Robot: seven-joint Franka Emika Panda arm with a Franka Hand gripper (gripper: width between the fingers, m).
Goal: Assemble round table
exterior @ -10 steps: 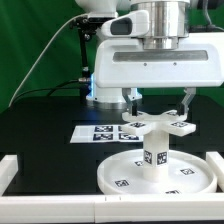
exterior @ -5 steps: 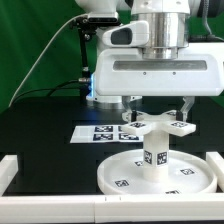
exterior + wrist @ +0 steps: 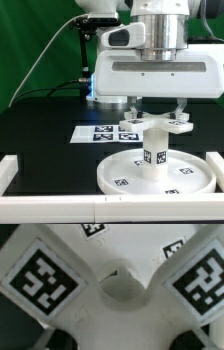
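The round disc top lies flat on the black table near the front. The short thick leg stands upright on its middle, with the cross-shaped foot on top of the leg. My gripper hangs straight above the foot, closed on its hub. One finger is on each side of the foot's hub, and the tips are down at the level of the foot's arms. In the wrist view the foot fills the picture, its tagged arms spreading from the round hub. My fingertips barely show there.
The marker board lies flat behind the disc top. White rails stand at the exterior view's left and right table edges, and another runs along the front. The robot's base stands at the back.
My gripper has come down over the foot and its fingers now stand closer together. The disc top has stayed in place, but the leg and foot have shifted slightly.
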